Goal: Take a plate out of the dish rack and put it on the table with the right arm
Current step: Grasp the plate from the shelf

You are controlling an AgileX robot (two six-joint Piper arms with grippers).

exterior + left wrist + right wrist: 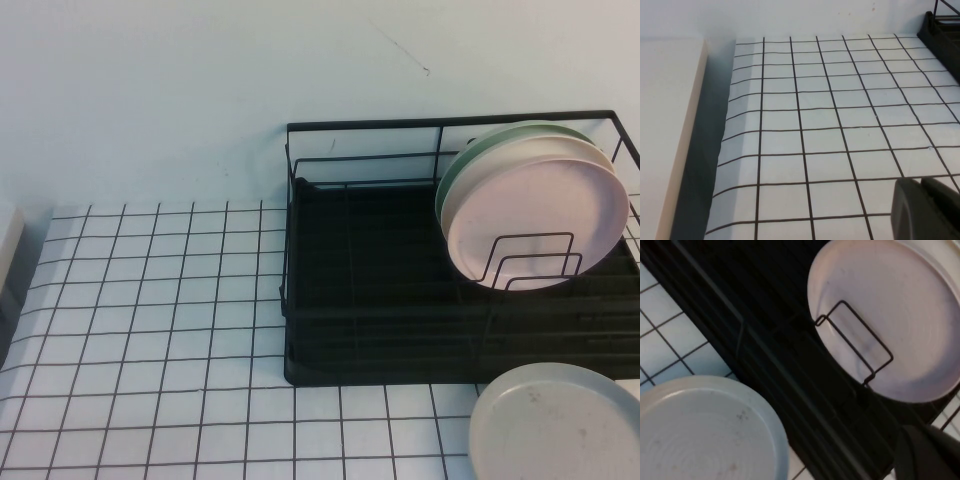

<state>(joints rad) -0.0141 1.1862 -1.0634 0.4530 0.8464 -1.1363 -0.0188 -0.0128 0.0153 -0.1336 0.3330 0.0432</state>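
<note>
The pale pink plate stands on edge at the right end of the black wire dish rack, leaning back behind upright wire loops. In the right wrist view the same plate faces the camera with a wire loop across it, inside the rack. My right gripper hovers shut near the rack's front right, apart from the plate and holding nothing. My left gripper is shut and empty over the gridded white table, far left of the rack. Neither gripper appears in the high view.
A cream plate and a green-rimmed plate lean behind the pink one. A speckled grey plate lies flat on the table in front of the rack's right end. A beige block borders the table's left edge.
</note>
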